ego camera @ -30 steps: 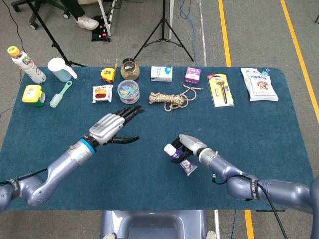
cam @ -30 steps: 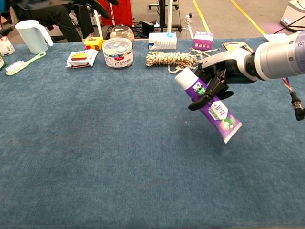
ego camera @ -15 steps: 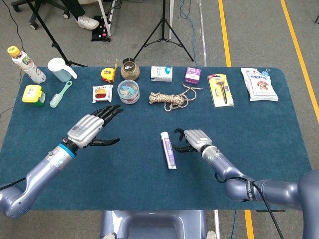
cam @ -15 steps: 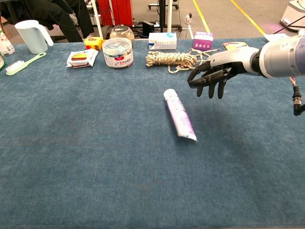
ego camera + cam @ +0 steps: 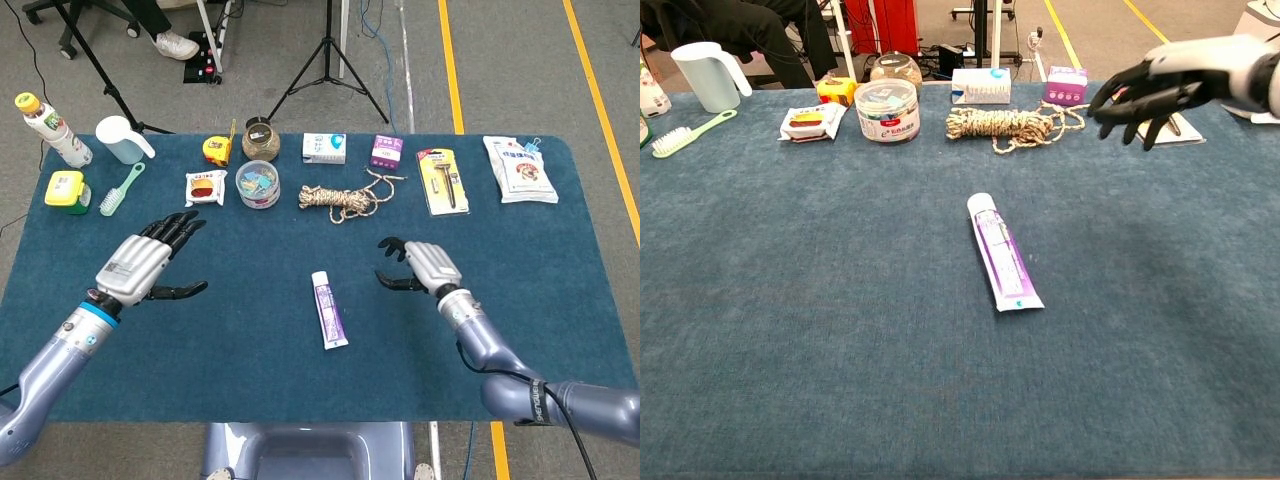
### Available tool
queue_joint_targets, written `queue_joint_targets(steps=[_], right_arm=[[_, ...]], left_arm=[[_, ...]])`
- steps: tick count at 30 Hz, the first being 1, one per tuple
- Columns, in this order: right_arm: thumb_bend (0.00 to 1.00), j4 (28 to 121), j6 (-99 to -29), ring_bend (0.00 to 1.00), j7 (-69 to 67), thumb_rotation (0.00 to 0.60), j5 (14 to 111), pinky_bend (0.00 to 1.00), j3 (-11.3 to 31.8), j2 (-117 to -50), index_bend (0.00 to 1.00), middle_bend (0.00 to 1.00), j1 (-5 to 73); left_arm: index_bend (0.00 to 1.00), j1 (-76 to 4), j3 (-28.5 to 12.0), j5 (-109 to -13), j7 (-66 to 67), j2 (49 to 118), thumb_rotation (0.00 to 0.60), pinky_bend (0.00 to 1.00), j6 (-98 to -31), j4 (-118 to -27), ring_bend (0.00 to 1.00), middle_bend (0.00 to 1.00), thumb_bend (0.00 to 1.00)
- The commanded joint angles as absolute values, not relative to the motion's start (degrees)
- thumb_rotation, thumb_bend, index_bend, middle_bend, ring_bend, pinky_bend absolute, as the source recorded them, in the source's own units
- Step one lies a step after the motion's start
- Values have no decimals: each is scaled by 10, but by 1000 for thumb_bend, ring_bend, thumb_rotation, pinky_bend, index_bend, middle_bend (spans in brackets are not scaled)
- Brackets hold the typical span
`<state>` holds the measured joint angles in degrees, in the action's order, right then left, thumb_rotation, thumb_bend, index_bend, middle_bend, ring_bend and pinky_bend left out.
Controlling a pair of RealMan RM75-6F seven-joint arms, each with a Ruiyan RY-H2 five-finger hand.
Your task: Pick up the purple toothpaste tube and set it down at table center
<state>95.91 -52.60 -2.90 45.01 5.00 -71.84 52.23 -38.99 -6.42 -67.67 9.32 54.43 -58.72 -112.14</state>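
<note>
Purple toothpaste tube (image 5: pixel 328 310) shown flat at table centre; judged light, soft, slick; best gripped mid-body. Right hand (image 5: pixel 418 266) and left hand (image 5: pixel 140 266) spread, empty.

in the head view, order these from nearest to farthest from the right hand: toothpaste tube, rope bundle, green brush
1. Toothpaste tube, lying flat at table center, to the left of the right hand.
2. Rope bundle, farther back in the row of items.
3. Green brush, far across the table near its left edge.
</note>
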Motion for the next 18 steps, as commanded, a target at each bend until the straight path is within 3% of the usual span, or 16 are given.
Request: queue_joint_targets(steps=[1,7,14,18], right_arm=[[451,962,-586,432,-53,285,502,413,61,-706,305,385,470],[450,949,-662,514,-37,324,550,461,51,-696,384,454,410],[450,938,-728,520,-5,433,575,468,48,-690,412,473,351],[450,935,-759,523,5,464,589,467,42,-686,427,486,314]], left_arm=[[72,-352,-48,-646,159,539,100,121,-649,-1157,0,17,44],[163,-308,-33,-649,197,542,190,121,-713,-1158,9,78,44],[211,-255,-17,-666,218,553,233,121,-781,-1146,35,113,44],[224,-222,-4,-686,225,558,256,121,-814,-1134,44,123,45]])
